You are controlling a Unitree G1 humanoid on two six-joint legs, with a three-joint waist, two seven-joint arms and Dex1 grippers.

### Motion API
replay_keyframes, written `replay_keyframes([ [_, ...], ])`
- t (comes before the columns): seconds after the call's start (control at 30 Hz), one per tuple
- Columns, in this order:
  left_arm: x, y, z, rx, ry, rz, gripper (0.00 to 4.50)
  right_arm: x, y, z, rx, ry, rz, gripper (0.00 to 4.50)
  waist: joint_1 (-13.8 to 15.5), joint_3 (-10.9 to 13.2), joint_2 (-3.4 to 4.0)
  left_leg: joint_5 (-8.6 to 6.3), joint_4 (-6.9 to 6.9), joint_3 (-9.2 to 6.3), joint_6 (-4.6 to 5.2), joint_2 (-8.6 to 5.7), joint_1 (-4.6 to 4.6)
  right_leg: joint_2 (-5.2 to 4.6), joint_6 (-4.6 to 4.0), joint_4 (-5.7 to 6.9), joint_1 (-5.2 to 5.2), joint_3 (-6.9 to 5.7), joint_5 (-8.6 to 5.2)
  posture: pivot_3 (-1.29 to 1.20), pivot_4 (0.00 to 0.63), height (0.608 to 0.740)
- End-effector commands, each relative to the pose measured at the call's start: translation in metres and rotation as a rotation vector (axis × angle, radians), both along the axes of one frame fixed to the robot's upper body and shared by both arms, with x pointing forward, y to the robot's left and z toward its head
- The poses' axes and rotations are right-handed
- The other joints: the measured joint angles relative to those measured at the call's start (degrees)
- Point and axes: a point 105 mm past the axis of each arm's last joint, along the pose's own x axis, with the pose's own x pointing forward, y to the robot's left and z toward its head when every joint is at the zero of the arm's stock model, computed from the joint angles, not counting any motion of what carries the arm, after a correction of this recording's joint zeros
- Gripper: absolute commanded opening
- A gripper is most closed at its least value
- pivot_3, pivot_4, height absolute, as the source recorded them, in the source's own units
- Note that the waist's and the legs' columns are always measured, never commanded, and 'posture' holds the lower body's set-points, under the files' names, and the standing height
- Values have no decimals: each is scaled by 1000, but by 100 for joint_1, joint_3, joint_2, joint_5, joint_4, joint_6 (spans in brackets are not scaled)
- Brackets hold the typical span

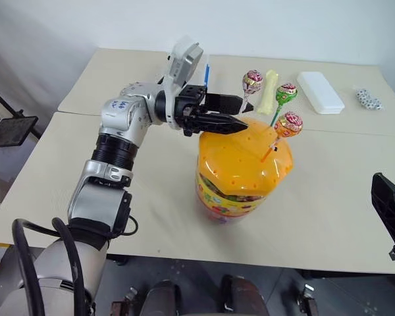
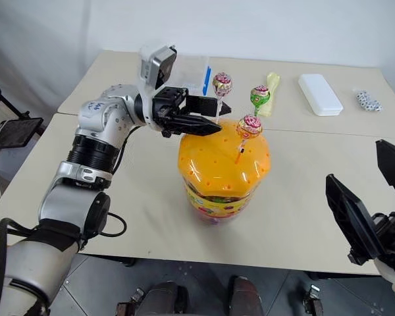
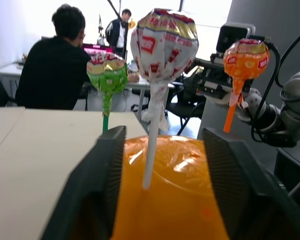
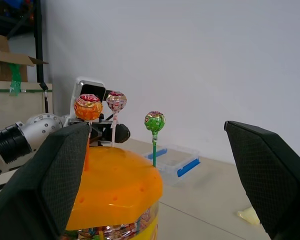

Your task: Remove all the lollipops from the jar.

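Note:
The jar, a clear tub with a candy-print band and a domed orange lid, stands mid-table. Three lollipops rise from holes in the lid: a pink-patterned one on a white stick, a green one and an orange one on an orange stick. My left gripper reaches in level from the left, just above the lid. Its fingers stand open on either side of the white stick, with a gap on both sides. My right gripper hovers wide open at the right of the jar, holding nothing.
Beyond the jar lie a pale yellow bone-shaped object, a white flat box and small beads. A clear box with blue clips sits behind my left gripper. A seated person is in the background of the left wrist view.

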Motion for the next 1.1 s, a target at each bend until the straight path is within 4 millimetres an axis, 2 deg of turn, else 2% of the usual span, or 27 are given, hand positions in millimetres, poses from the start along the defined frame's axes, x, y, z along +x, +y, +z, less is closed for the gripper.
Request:
replay_keyframes([
  [0.03,-9,0,18,-32,-47,-72,1242,-6,5,6,-8,-39,6,4500,-5,0,0,0,0,-1,0,1,0,1,0,1,-1,0,0,0,150,740],
  [0.17,-9,0,31,-104,-25,-71,24,-5,4,5,-5,-34,14,4500,-2,0,0,0,1,-2,1,0,-5,0,0,-2,-2,-1,0,0,150,740],
  [0.3,-9,16,66,-283,76,-96,24,0,3,4,8,-25,41,4500,-8,1,-1,0,4,-4,1,1,-17,0,0,-3,-10,-2,0,0,150,740],
  [0.37,-4,25,78,-341,120,-58,24,2,2,4,7,-20,57,4500,-8,0,-1,0,8,-9,1,1,-26,1,0,-1,-18,-4,0,0,150,740],
  [0.4,1,31,82,-362,132,-23,24,3,3,4,4,-17,71,4500,-10,0,-1,0,8,-10,1,1,-26,0,0,-1,-18,-5,0,0,150,740],
  [0.47,16,45,76,-333,88,139,24,7,7,5,-7,-19,116,4500,-26,0,0,0,8,-12,1,1,-24,0,0,1,-17,-6,0,0,150,740],
  [0.63,57,99,43,-184,-15,595,24,15,18,5,-81,-13,228,4500,-51,0,1,1,0,-9,0,1,-5,1,0,14,-16,0,0,0,150,740],
  [0.67,66,116,35,-153,2,707,24,17,20,6,-94,-12,256,4500,-40,0,0,1,0,-9,-1,1,-3,1,0,19,-16,1,0,0,150,740],
  [0.7,74,140,19,-72,-8,846,24,19,24,6,-112,-10,294,4500,-42,1,-2,1,0,-10,-1,1,-5,1,0,19,-17,0,0,0,150,740],
  [0.77,79,166,2,28,-24,988,24,20,27,6,-133,-9,335,4500,-43,4,-6,0,-2,-10,-1,1,-3,1,0,17,-17,1,1,0,150,740],
  [0.83,79,218,-50,272,102,1235,24,19,34,0,-200,15,414,4500,-31,4,-7,0,-1,-16,-1,1,-7,1,1,19,-17,-6,1,0,150,740],
  [0.9,59,261,-95,487,182,1365,24,16,37,-7,-272,48,475,4500,-35,5,-8,-2,-4,-14,-1,1,-4,1,1,22,-17,-4,1,0,150,740],
  [0.97,35,280,-119,632,197,1386,24,13,37,-9,-298,64,503,4500,-40,6,-10,-7,-10,-13,0,2,-2,1,1,22,-19,-2,1,0,150,740],
  [1.1,12,309,-135,650,332,1484,24,8,33,-12,-318,95,514,4500,77,6,-43,-12,31,-47,0,7,-35,1,1,21,-16,-13,1,0,150,740],
])
